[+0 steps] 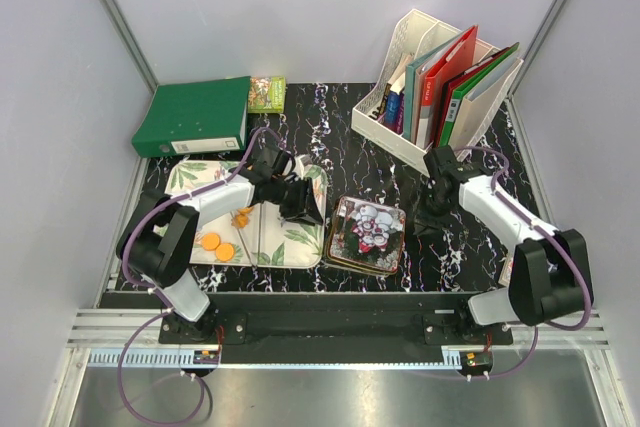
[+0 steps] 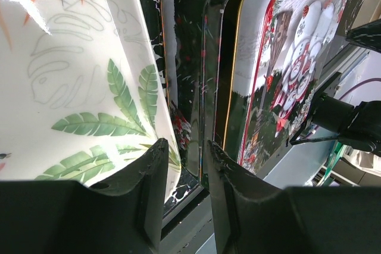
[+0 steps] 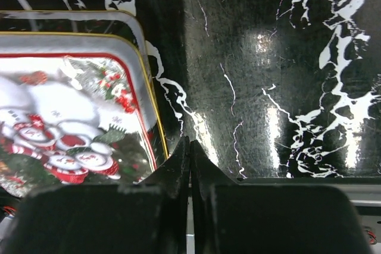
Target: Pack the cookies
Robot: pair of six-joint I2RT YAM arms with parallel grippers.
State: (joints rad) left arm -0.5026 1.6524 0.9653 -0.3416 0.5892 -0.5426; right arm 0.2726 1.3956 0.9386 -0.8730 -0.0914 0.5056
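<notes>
The orange cookies (image 1: 210, 241) lie on the leaf-print tray (image 1: 290, 247), left of and nearer than the left gripper (image 2: 187, 146), part-open and empty at the tray's right edge; the right gripper (image 3: 190, 144), clenched on nothing, sits just right of the tin (image 1: 368, 234).

the black marbled surface (image 1: 330, 137) carries a green binder (image 1: 195, 117) at its far left corner, with a small green packet (image 1: 266, 93) just right of it. a white file rack (image 1: 392, 137) filled with folders stands at far right. nearer, a leaf-patterned tray (image 1: 280, 242) lies at left, with a christmas tin (image 1: 368, 235) just beside it at centre.
</notes>
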